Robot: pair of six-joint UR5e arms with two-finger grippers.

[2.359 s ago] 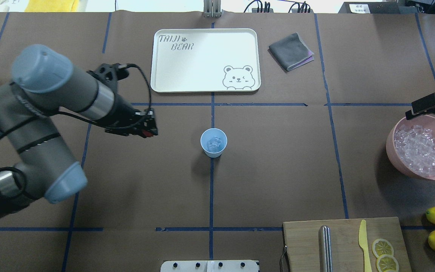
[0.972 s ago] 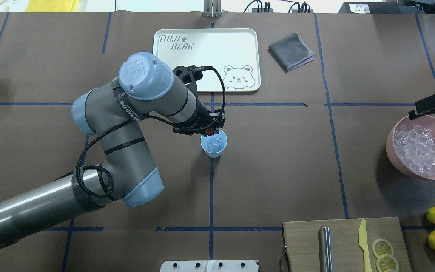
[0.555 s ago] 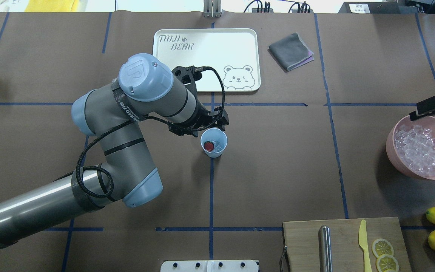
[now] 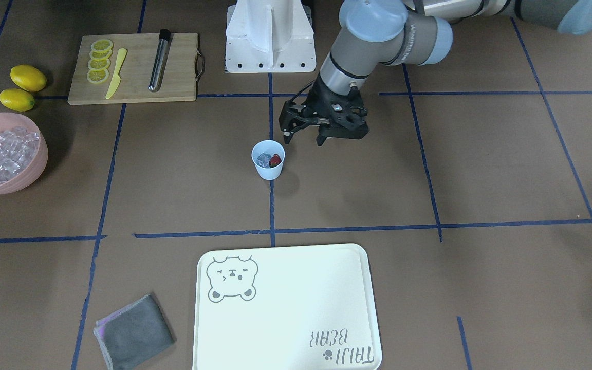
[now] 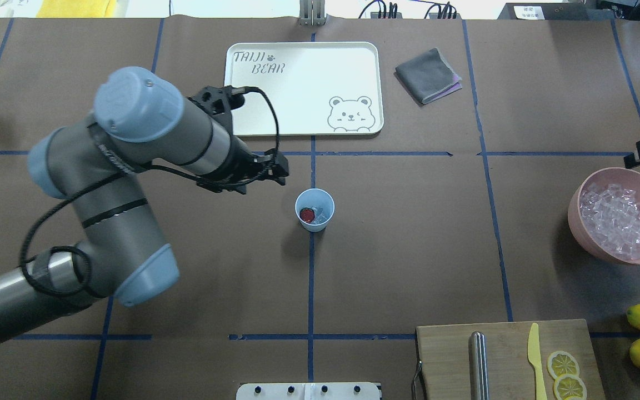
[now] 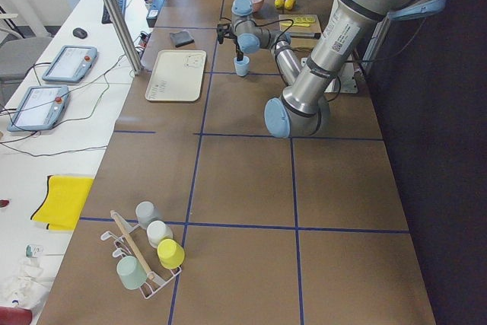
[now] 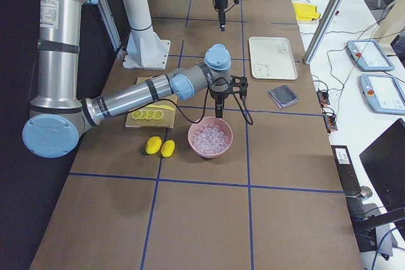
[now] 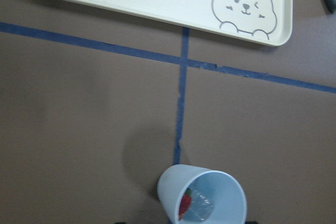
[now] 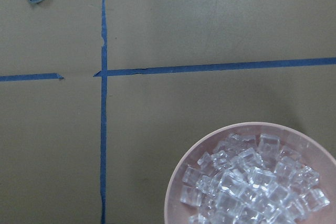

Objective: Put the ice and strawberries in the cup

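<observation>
Hovering near the filled cup (image 4: pixel 268 170)
Left hand (image 4: pixel 303 140) spread and empty, since strawberry (image 4: pixel 275 161) and ice (image 4: pixel 263 160) already lie inside.

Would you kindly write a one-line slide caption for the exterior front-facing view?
Left claw open and empty, apart from the pale-blue cup, which holds ice and a strawberry.

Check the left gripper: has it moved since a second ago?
Yes. In the overhead view the left gripper has pulled leftward, away from the cup, which stays on the blue tape line.
</observation>
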